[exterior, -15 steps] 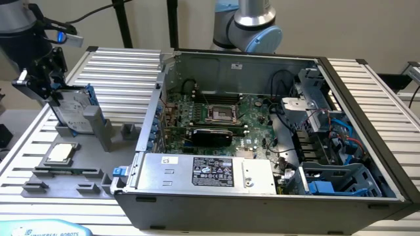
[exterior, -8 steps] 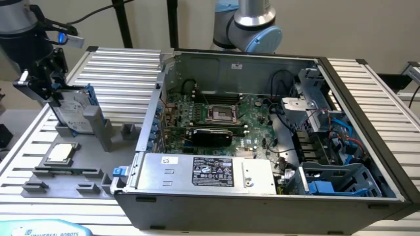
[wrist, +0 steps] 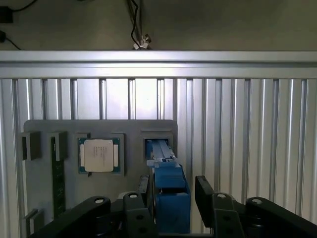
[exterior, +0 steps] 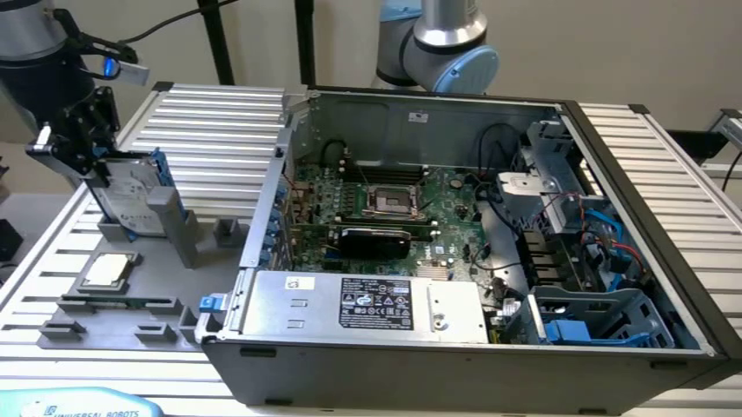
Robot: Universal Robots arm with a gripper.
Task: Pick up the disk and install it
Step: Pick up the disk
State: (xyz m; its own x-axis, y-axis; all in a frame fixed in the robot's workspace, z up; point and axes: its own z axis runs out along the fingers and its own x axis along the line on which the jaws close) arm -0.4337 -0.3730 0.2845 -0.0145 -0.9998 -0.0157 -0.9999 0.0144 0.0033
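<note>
Blue-framed disk (wrist: 170, 193) standing on edge in a slot of the grey fixture plate (wrist: 99, 128), jaws spread to either side of it and apparently not yet pinching: pick-up step in hand, likely calling for a square, firm squeeze before any lift.

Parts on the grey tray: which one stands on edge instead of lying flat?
The disk in its blue carrier: it stands on edge in its slot, straddled by the open gripper, while the square chip lies flat.

Silver-grey arm (exterior: 447, 39) with pale blue joint caps (exterior: 400, 10), black cable (exterior: 174, 26), black screw-studded tool (wrist: 173, 191).
</note>
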